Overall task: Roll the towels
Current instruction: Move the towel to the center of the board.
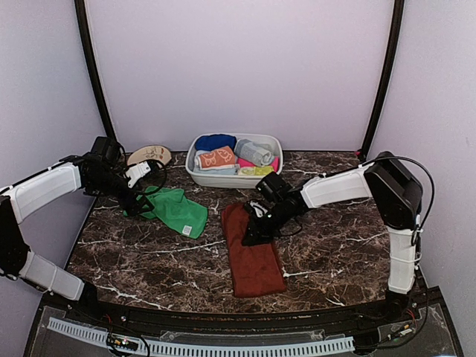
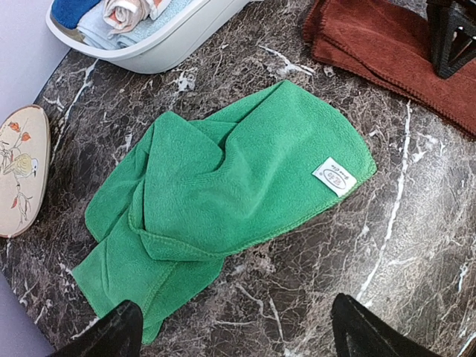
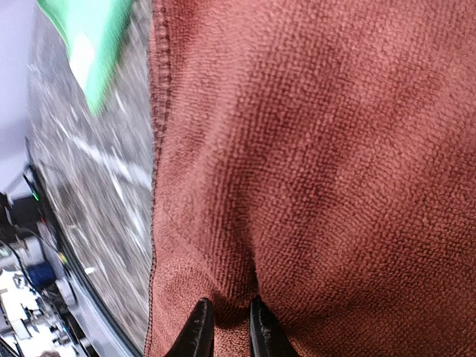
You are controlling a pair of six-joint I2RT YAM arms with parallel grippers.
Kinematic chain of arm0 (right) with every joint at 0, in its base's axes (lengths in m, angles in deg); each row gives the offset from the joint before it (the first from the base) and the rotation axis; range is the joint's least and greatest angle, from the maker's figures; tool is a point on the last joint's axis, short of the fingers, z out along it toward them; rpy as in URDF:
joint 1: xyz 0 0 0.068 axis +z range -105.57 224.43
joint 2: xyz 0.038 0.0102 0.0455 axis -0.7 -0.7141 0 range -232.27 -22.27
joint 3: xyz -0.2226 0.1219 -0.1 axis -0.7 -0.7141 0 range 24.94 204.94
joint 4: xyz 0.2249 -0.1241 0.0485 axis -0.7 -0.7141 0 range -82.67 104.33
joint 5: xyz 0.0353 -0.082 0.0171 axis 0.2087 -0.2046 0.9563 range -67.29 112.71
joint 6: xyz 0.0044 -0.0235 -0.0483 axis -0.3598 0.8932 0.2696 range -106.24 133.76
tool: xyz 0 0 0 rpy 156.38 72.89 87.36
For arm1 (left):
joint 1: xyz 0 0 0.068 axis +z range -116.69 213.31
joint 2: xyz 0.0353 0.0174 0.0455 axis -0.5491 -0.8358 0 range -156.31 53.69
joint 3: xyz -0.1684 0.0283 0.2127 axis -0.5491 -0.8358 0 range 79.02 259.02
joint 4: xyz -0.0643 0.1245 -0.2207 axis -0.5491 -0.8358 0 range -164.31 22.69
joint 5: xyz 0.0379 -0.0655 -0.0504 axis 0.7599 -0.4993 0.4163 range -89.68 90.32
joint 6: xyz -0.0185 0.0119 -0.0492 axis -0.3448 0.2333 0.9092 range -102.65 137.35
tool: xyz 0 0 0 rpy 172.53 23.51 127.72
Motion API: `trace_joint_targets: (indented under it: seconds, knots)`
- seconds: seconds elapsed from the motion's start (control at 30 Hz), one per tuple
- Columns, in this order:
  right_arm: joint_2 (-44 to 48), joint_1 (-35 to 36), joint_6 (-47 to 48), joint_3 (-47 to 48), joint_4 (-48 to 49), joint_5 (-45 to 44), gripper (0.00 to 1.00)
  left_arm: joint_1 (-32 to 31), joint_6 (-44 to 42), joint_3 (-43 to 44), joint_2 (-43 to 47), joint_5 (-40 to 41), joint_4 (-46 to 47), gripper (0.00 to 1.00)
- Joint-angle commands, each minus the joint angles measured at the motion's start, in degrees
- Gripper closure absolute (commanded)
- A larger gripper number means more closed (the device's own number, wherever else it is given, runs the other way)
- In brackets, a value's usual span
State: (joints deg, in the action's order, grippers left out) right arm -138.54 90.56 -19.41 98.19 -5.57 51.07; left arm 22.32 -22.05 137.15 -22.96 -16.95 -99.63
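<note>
The bright green towel (image 1: 175, 210) lies crumpled at the left of the marble table, its white tag (image 2: 335, 176) up. My left gripper (image 1: 135, 202) is open at its left end, and in the left wrist view (image 2: 234, 318) its jaws stand wide apart well above the towel (image 2: 238, 186). The long rust-brown towel (image 1: 253, 253) lies flat in the middle. My right gripper (image 1: 253, 234) is shut on a pinched fold of it (image 3: 229, 309) near the towel's left edge. The orange towel with cream prints (image 1: 217, 158) lies rolled in the white basin (image 1: 223, 179).
The basin at the back also holds blue, grey, pink and yellow rolled cloths. An oval painted dish (image 1: 149, 155) lies at the back left, close to the green towel (image 2: 18, 171). Purple walls close in three sides.
</note>
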Motion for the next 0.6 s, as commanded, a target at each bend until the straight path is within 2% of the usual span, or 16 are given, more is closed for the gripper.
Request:
trace_joint_targets:
  seconds: [0.0,0.13,0.33,0.37,0.4,0.57]
  knots:
    - [-7.04,0.17,-4.12,5.63,8.65,-1.74,0.82,0.21,-0.06,0.86,1.80,0.67,-0.78,0.10]
    - [-9.11,-0.28,-4.12,9.95,9.79,-1.74,0.82,0.18,-1.37,1.15,1.41,-1.01,-1.87,0.09]
    - [-7.92,-0.85,-4.12,5.44,16.91,-1.74,0.82,-1.01,-2.54,3.55,-2.05,-5.80,-5.39,0.10]
    - [-7.15,-0.81,-5.72,4.89,16.45,-2.80,0.83,-1.81,-2.69,3.79,-2.77,-5.77,-5.54,0.10]
    - [-6.28,-0.83,-18.67,3.95,15.98,-12.75,0.84,-3.01,-2.81,3.83,-3.51,-5.54,-5.47,0.10]
    - [-1.99,-0.93,-22.93,-0.73,18.44,-18.44,0.83,-9.51,-2.89,4.18,-6.17,-3.49,-3.35,0.11]
